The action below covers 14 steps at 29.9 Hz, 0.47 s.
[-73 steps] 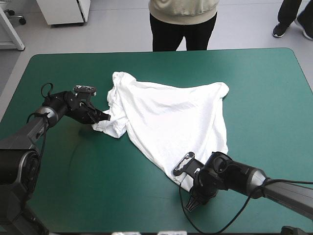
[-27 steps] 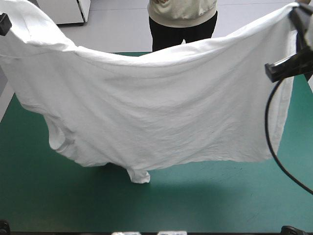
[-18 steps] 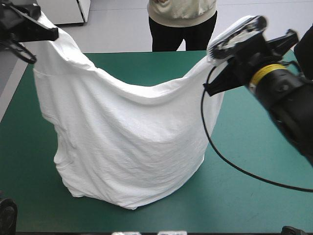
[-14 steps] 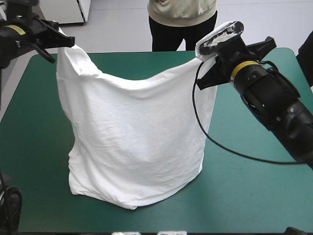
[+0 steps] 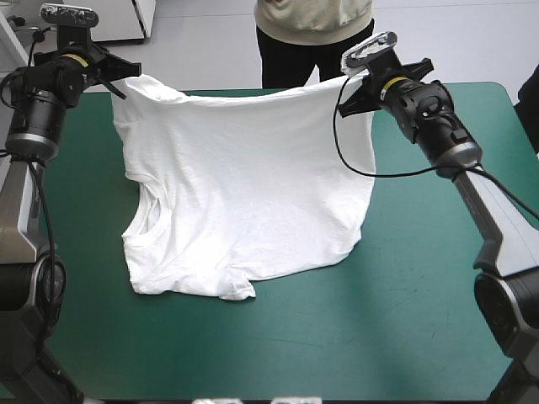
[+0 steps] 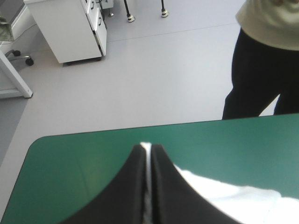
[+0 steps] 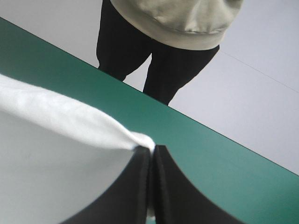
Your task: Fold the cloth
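Note:
The white T-shirt (image 5: 244, 185) hangs stretched between both raised grippers near the table's far edge, and its lower part with collar and a sleeve lies on the teal-green cover. My left gripper (image 5: 126, 80) is shut on the shirt's far left corner. A thin white strip shows between its black fingers (image 6: 135, 186), with the T-shirt (image 6: 233, 200) spreading beside it. Over at the far right corner my right gripper (image 5: 347, 91) is shut on the cloth too. There the T-shirt (image 7: 51, 154) fans out from the pinch of the right gripper (image 7: 152, 154).
The near third of the teal-green table (image 5: 354, 337) lies bare in front of the shirt. The table's far edge (image 6: 140, 128) runs just ahead of both grippers.
Both grippers lifted the shirt from the table by two corners, held it wide and high, then carried it toward the far edge and lowered it so its bottom part now rests on the cover.

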Motion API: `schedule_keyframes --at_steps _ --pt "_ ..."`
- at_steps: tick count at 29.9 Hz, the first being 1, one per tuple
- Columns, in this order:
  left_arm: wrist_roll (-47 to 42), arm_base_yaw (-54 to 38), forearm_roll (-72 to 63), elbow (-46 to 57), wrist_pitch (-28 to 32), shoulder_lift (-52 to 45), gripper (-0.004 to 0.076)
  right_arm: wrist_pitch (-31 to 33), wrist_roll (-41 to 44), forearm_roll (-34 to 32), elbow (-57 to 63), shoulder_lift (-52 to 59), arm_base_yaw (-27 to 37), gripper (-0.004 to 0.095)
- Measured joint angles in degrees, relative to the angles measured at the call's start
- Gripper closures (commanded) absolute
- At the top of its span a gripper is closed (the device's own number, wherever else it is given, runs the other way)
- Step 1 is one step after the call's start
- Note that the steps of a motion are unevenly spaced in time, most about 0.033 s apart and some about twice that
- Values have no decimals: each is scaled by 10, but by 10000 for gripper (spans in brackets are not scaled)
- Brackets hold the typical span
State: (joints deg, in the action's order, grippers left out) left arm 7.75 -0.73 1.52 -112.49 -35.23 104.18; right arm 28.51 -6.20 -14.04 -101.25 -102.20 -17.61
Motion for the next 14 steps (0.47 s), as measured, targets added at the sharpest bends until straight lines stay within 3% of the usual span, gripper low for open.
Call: schedule_keyframes --at_steps 5,8,10,13,14 --pt "-3 -6 -1 0 8 56 733 -28 -6 23 -29 -81 0 924" --pt "-3 -6 -21 0 8 92 733 -32 -6 30 -39 -125 1 870" --pt "-3 -6 -26 0 3 115 732 -32 -6 45 -42 -149 4 787" --pt "-3 -6 -37 0 -13 150 703 -24 -12 85 -43 -176 16 589" --pt "-2 -6 -39 0 -18 160 668 -20 -16 101 -43 -182 23 481"
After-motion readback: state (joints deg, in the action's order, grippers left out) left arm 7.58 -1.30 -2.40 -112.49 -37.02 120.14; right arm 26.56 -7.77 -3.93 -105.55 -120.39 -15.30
